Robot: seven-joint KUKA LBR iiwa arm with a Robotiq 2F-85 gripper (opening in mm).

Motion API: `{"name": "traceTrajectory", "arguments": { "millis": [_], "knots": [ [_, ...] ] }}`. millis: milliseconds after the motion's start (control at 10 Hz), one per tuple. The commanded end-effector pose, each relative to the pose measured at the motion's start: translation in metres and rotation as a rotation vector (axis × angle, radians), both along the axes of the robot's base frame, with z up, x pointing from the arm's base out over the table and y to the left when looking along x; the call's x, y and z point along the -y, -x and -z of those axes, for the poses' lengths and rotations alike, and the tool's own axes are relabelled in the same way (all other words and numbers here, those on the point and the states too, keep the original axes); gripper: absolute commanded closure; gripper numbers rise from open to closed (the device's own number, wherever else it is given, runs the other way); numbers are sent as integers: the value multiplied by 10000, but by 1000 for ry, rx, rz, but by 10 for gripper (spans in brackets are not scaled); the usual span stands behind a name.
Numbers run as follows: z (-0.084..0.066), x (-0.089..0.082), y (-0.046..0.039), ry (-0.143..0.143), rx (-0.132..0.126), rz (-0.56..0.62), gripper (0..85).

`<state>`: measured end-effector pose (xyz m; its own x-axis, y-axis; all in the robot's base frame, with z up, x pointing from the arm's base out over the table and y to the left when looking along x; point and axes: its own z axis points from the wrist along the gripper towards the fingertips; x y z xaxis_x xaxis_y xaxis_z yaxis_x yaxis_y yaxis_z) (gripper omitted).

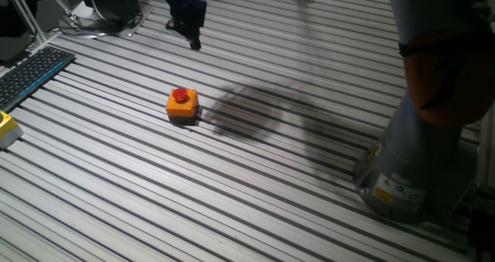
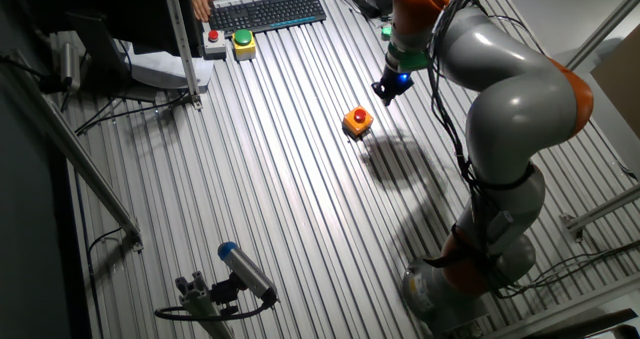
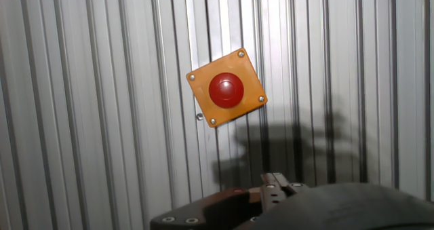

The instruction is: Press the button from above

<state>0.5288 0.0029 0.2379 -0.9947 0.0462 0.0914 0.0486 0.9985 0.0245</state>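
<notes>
Button (image 1: 180,96) sitting on orange box (image 1: 182,107) mid-table, open slatted table (image 1: 255,192) lying on all sides; in hand view button (image 3: 226,89) showing upper centre. Gripper (image 1: 190,32) hanging above table, off to box's far side, not touching. Finger spread: none, shut. Keyboard (image 1: 29,74) lying at table edge, well apart from box

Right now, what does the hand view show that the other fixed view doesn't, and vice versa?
Hand view only: the four corner screws on the orange box's top plate, seen from straight above, and its tilt against the table slats.
Other fixed view only: the arm, the keyboard and the green-and-red button boxes at the table's far end, the gripper off the table, apart from the button.
Both: the button on its orange box, unpressed.
</notes>
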Motion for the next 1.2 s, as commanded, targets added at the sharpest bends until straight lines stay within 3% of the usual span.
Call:
{"name": "traceTrajectory", "arguments": {
  "millis": [0, 500, 700, 900, 1100],
  "knots": [
    [12, -4, -1, 0, 0, 1, 850],
    [207, -106, -65, 23, -3, -14, 850],
    [221, -126, -55, 34, -1, -25, 850],
    [304, -142, -106, 37, 2, -44, 850],
    [355, -167, -136, 58, -12, -73, 850]
  ]
}}
